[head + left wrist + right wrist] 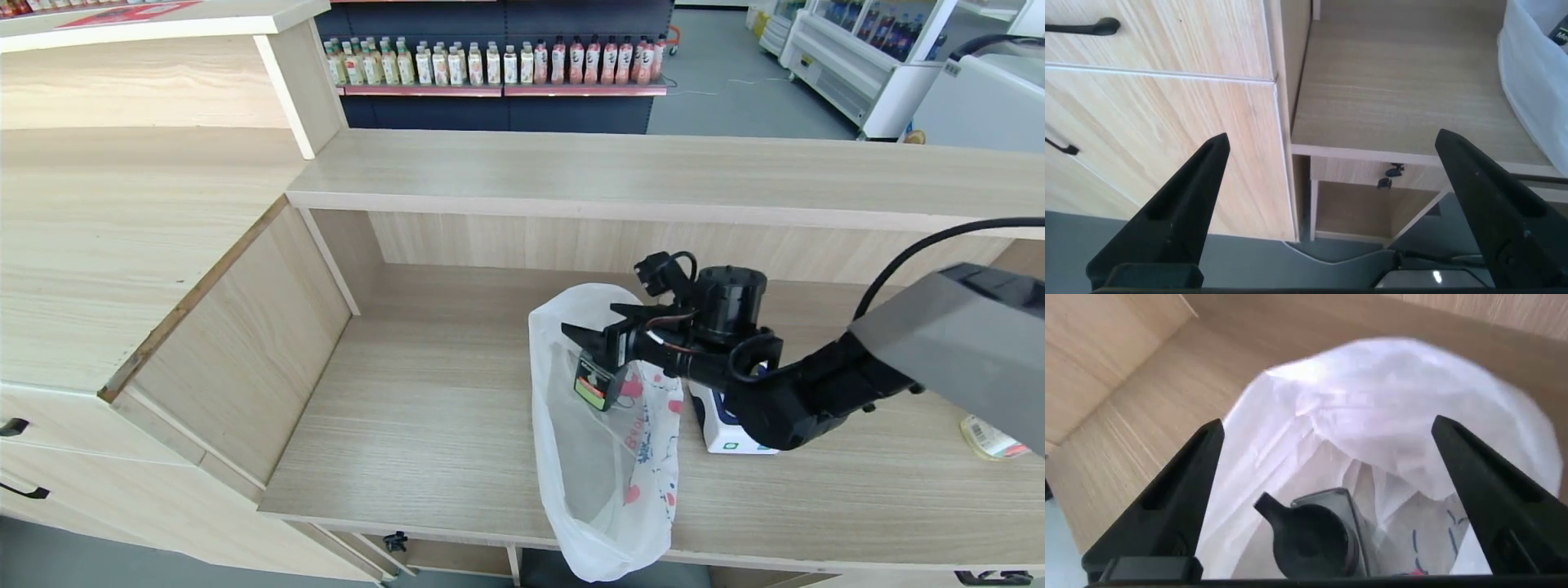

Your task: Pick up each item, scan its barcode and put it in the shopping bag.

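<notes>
A shop aisle with a shelf of drinks [490, 64] is running behind a pale wooden table [424, 425]. A thin white bag [604, 490] is standing on the table with its mouth gaping up. The right end effector [589, 320] is down inside that mouth with its fingers spread wide and nothing gripped. Just beside it, inside the bag's rim, a small dark item [596, 382] with a red and green label is lying free. Behind the end effector, under the arm, a white box [722, 429] is waiting on the table, and a clear bottle [988, 437] is lying farther to the right.

The left end effector [1331, 137] is hanging off the table's front edge, fully open and holding nothing.

The box is looking stiff and light, so a grip across its narrow sides should be working. The bag is looking soft and flimsy, likely to sag or fold if nudged.
</notes>
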